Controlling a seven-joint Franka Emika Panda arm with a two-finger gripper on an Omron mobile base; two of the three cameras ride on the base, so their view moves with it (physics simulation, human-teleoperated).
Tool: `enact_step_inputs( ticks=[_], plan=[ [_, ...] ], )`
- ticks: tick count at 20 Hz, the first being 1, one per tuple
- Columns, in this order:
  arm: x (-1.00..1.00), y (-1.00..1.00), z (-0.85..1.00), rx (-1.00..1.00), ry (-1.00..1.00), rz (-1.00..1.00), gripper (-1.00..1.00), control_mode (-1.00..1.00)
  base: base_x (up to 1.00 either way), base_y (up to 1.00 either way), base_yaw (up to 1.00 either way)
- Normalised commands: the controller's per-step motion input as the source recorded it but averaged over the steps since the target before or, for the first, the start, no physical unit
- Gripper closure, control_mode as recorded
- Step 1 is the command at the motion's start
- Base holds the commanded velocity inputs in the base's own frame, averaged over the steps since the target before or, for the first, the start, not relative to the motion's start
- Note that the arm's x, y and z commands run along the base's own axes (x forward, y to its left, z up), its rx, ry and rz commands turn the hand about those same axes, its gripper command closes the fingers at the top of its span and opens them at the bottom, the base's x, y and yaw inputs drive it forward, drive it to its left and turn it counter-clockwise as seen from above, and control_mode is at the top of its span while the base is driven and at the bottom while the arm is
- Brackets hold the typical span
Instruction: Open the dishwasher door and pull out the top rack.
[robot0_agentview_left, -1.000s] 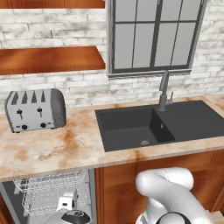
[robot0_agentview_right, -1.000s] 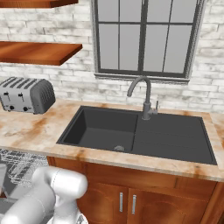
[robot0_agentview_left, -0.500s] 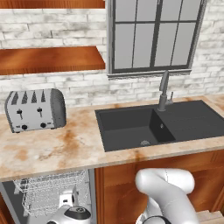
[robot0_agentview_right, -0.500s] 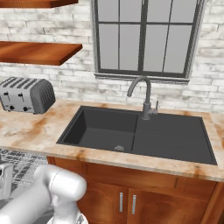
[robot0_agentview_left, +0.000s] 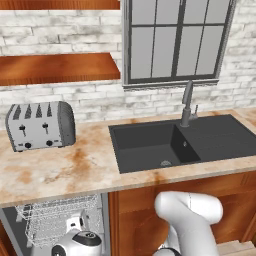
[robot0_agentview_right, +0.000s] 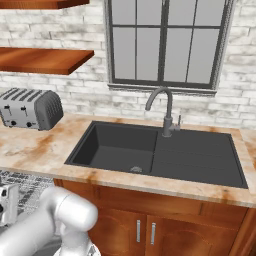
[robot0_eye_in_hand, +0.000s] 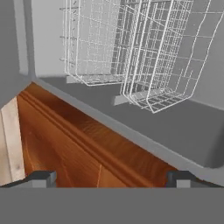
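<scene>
Door's already down by the look of it: in the hand view the grey panel at upper left reads as the dishwasher door (robot0_eye_in_hand: 13, 48), with the bay open beside it, so what's left is the top rack (robot0_agentview_left: 45, 212). It sits in the bay under the counter (robot0_agentview_left: 95, 180), left of the sink (robot0_agentview_right: 120, 150). In the hand view two wire baskets show; floor is toward that view's left, so I take the right-hand one as the top rack and the left-hand one as the lower rack (robot0_eye_in_hand: 96, 48). Gripper (robot0_eye_in_hand: 112, 178) is open, fingers wide apart, nothing between them. Key relation: the rack lies ahead of the fingers, toward the top of the hand view, its near end well apart from both tips. Its long wires run mostly up that view while the fingers part across it, so the jaws look about right to straddle the front rim (my read, depth is hard to judge here). Next move should be forward and a bit toward the hand view's right, then close on the rim and pull straight out. Watch the wooden cabinet (robot0_eye_in_hand: 74, 144) along the bay edge, low in that view: one finger could catch there. Grabbing the lower basket is the other risk.
</scene>
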Motion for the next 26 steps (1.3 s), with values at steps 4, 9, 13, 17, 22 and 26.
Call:
enact_step_inputs(
  ticks=[4,9,13,17,22,26],
  plan=[
    [0.36,0.0,-0.18,-0.02,0.11,0.02,-1.0,-1.0,0.0,0.0,0.0],
    [0.39,0.0,-0.27,0.0,0.12,0.03,-1.0,-1.0,0.0,0.0,0.0],
    [0.34,0.0,-0.38,0.0,0.04,0.05,-1.0,-1.0,0.0,0.0,0.0],
    [0.29,0.0,-0.34,-0.01,0.0,0.06,-1.0,-1.0,0.0,0.0,0.0],
    [0.17,0.0,-0.03,0.0,0.0,0.07,-1.0,-1.0,0.0,0.0,0.0],
    [0.03,0.03,0.0,0.0,0.0,0.07,-1.0,-1.0,0.0,0.0,0.0]
  ],
)
